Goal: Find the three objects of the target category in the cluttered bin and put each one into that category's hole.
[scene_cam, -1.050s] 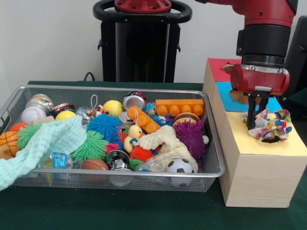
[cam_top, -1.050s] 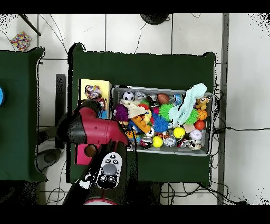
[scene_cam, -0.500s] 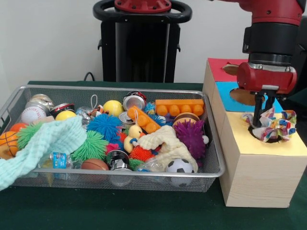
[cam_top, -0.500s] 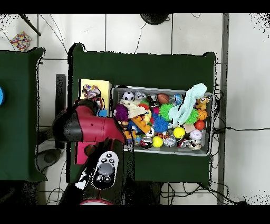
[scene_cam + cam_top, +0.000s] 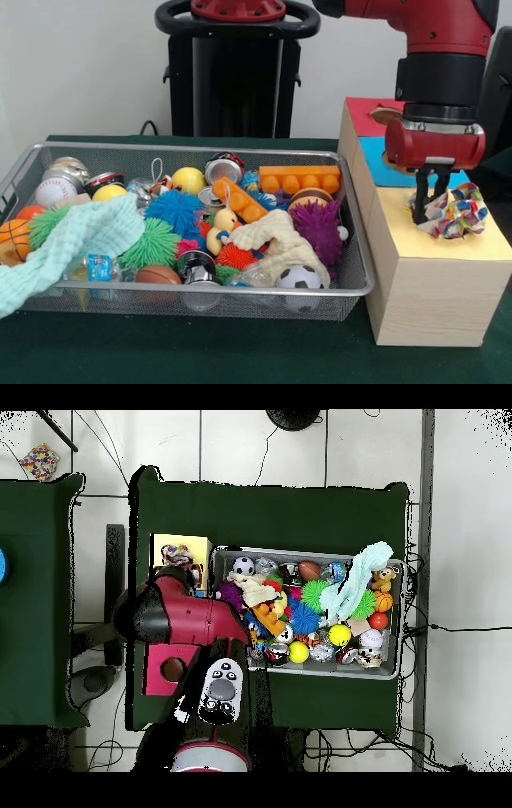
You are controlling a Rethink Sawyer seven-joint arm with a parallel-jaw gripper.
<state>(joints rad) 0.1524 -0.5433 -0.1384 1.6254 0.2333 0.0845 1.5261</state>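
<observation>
The gripper (image 5: 426, 214) is hanging over the yellow end of the wooden box (image 5: 416, 280), its two dark fingers slightly parted and touching the left edge of a multicoloured scrunchie (image 5: 454, 210). They are closed on part of it — the fabric is bunched to their right, resting on the yellow panel (image 5: 416, 240). The scrunchie is sitting over the hole, and the fabric is covering that spot. In the overhead view the arm (image 5: 190, 619) is crossing the box, and the scrunchie (image 5: 178, 556) is showing at the yellow end.

The step in hand looks like the drop-off: the item has reached its panel but is probably not yet through. The next move likely calls for a push down into the opening, or a lift clear if the fabric is falling by itself.

The wire basket (image 5: 240, 150) beside the box is holding balls, spiky toys, cans and a pale green cloth (image 5: 76, 240) — any further fabric pieces need hunting there.
</observation>
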